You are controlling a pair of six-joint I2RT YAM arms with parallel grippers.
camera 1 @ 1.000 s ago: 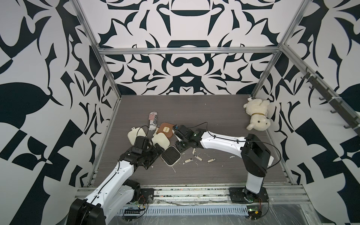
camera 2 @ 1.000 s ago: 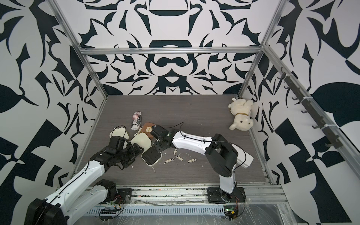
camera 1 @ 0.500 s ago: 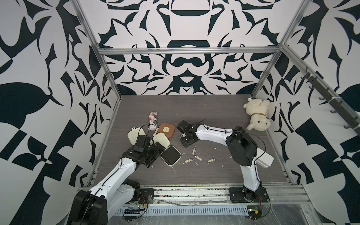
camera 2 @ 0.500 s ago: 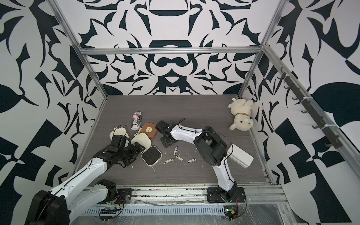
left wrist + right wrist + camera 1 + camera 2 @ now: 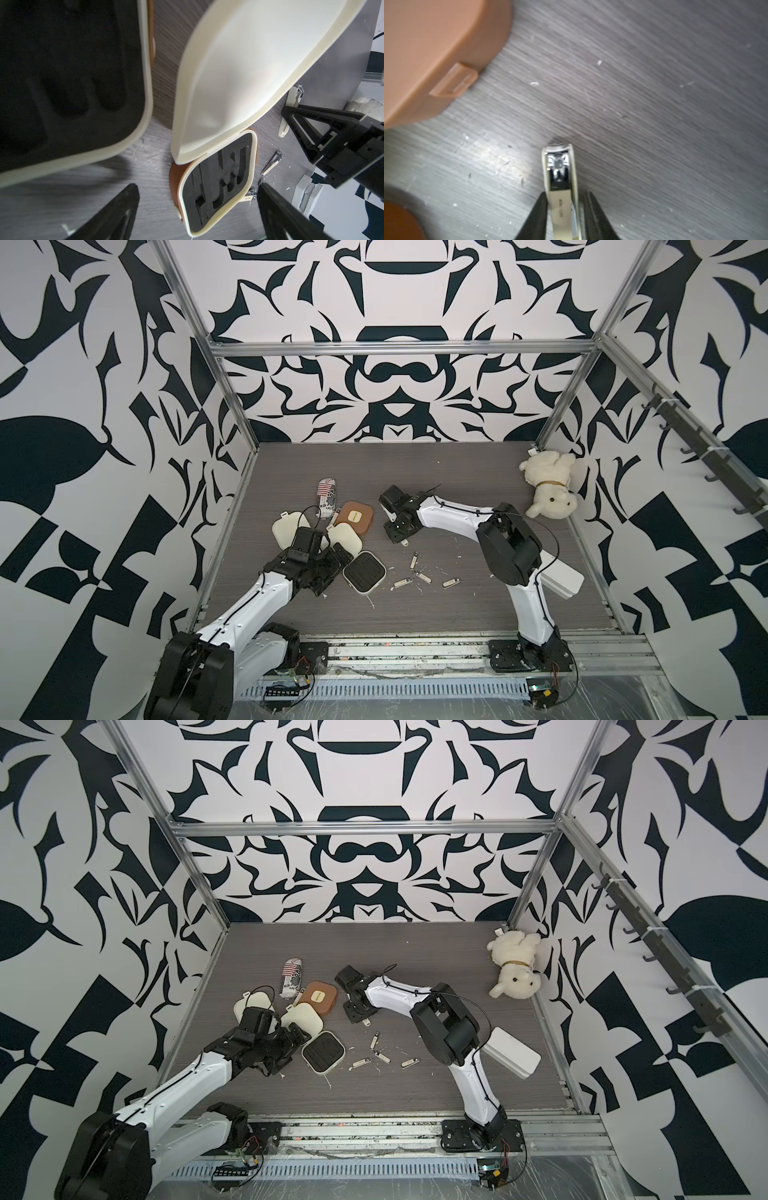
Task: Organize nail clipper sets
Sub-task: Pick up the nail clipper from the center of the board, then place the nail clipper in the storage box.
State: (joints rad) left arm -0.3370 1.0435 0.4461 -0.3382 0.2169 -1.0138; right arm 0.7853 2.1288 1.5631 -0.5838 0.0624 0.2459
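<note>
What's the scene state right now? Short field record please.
left claw: open, empty, by the open case
right claw: shut on a cream clipper, next to the brown case
brown case: closed
open case: black insert, slots empty
loose clippers: several, on the table
clutter: can, plush dog

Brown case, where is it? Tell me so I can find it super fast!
Look at the grey table, left of the middle, where cream cases huddle by a crushed striped can. The brown case lies flat just beside the can. Only it is brown on top, with a small yellow label.
</note>
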